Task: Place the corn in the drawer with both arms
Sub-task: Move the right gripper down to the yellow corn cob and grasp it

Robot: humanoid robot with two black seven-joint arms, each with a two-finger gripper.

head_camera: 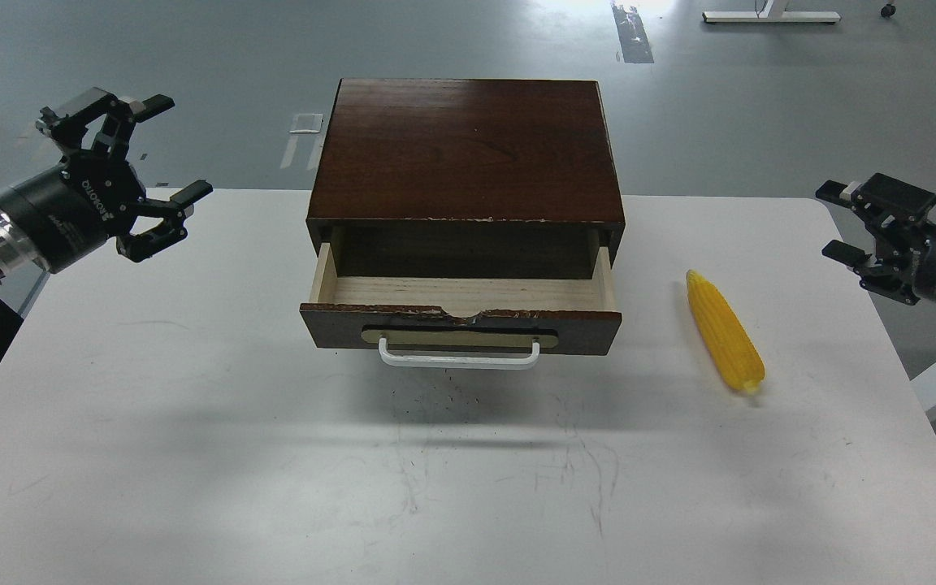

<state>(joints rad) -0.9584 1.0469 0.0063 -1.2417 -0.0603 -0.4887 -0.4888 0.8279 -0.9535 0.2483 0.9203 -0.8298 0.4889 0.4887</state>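
Head view of a white table (192, 487) bearing a dark brown wooden cabinet (468, 150) at centre. Its single drawer (461, 323) stands pulled out toward 6 o'clock, exposing a pale wood interior with nothing seen inside. The drawer front shows a chipped top edge and carries a white bar handle (459, 358) on a brass plate.

The corn (724, 331), a bright yellow tapered cob, lies flat on the table at 3 o'clock from the drawer, near it but apart, outside the drawer. Its long axis runs roughly from 11 o'clock to 5 o'clock, narrow tip at 11 o'clock.

The left gripper (161, 150) hovers above the table's left edge, at 9 o'clock from the cabinet, fingers spread wide and holding nothing. The right gripper (838, 221) hovers at the table's right edge, at 2 o'clock from the corn and well apart from it, fingers likewise spread wide and empty.

A grey floor (760, 106) lies beyond the table at 12 o'clock.
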